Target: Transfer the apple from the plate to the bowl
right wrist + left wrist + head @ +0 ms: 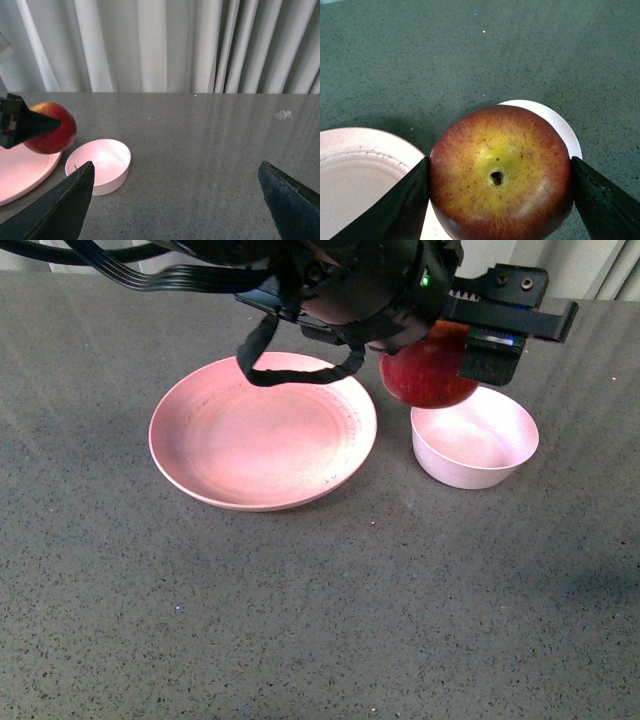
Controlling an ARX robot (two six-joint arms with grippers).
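Left jaws, closest to the wrist lens: clenched on the apple (500, 172), one on each flank at its widest girth, stem pit facing the lens.

Look: dark red lower down, with a yellow-green patch spreading from the stem pit. It is flecked with fine red streaks, and the skin is smooth with a slight sheen.

Handling (judgement only): firm and fairly weighty for its size. It is round and waxy, so it could slip or turn if pinched off-centre. The equator hold I have now seems the right one, and too hard a squeeze may bruise it.

Position: the apple is in the air, clear of the plate (360, 170). It hangs over the plate-side rim of the bowl (557, 127), which peeks out beyond it. In the front view it does not look centred over the bowl (the bowl is barely wider than the fruit, so a release from above the rim looks safer than reaching in).

Beneath both lies the grey speckled desk (470, 60).

Right jaws, per their own wrist view: spread wide with nothing between them, well apart from the bowl. Behind the desk's far edge hangs a pale curtain (150, 45).
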